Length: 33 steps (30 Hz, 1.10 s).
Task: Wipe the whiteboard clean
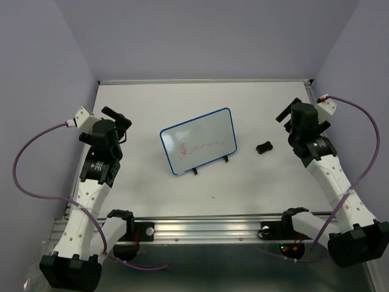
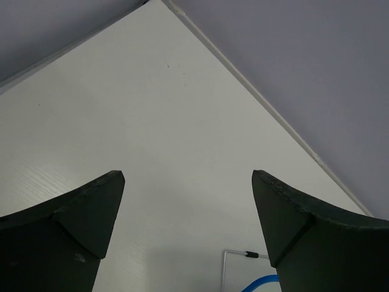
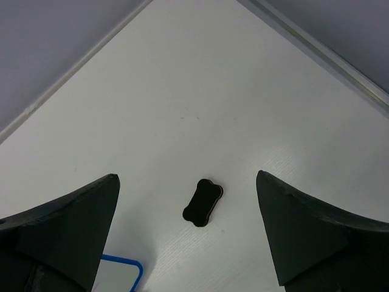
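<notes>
The whiteboard [image 1: 199, 142] has a blue frame and stands tilted on black feet mid-table, with red scribbles across its face. A small black eraser [image 1: 264, 147] lies on the table to its right. My left gripper [image 1: 117, 125] is open and empty, left of the board; its wrist view [image 2: 188, 182] shows only a bit of the blue frame [image 2: 261, 283] at the bottom edge. My right gripper [image 1: 287, 121] is open and empty, above and right of the eraser. In the right wrist view [image 3: 187, 182] the eraser [image 3: 202, 202] lies between the fingers on the table below, with a board corner [image 3: 121, 271] at lower left.
The white tabletop [image 1: 243, 188] has a raised rim along the back and sides and purple walls close behind. A metal rail [image 1: 206, 228] runs along the near edge between the arm bases. A thin wire stand [image 2: 234, 252] of the board shows in the left wrist view.
</notes>
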Each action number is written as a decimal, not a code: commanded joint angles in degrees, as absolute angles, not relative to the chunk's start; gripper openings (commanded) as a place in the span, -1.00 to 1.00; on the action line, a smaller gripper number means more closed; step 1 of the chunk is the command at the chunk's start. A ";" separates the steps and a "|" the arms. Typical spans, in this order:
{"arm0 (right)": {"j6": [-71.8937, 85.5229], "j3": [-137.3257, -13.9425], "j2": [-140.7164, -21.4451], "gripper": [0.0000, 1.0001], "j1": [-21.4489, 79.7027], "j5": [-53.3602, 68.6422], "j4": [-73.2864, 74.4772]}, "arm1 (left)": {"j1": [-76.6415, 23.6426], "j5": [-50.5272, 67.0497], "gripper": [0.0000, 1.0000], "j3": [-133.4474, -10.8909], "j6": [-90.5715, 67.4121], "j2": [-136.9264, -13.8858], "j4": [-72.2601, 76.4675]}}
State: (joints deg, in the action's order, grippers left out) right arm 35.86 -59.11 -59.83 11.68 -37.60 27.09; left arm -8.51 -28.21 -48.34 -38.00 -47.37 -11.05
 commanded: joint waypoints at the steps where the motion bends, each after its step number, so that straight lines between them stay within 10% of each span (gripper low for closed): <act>1: 36.39 -61.17 -58.27 1.00 11.51 -40.25 27.16 | -8.26 -29.88 0.98 -51.15 -38.76 -46.14 -9.32; 33: 58.62 -64.51 -92.54 0.86 12.13 -28.12 34.02 | -8.26 -25.84 0.98 -48.25 -39.81 -51.06 -4.57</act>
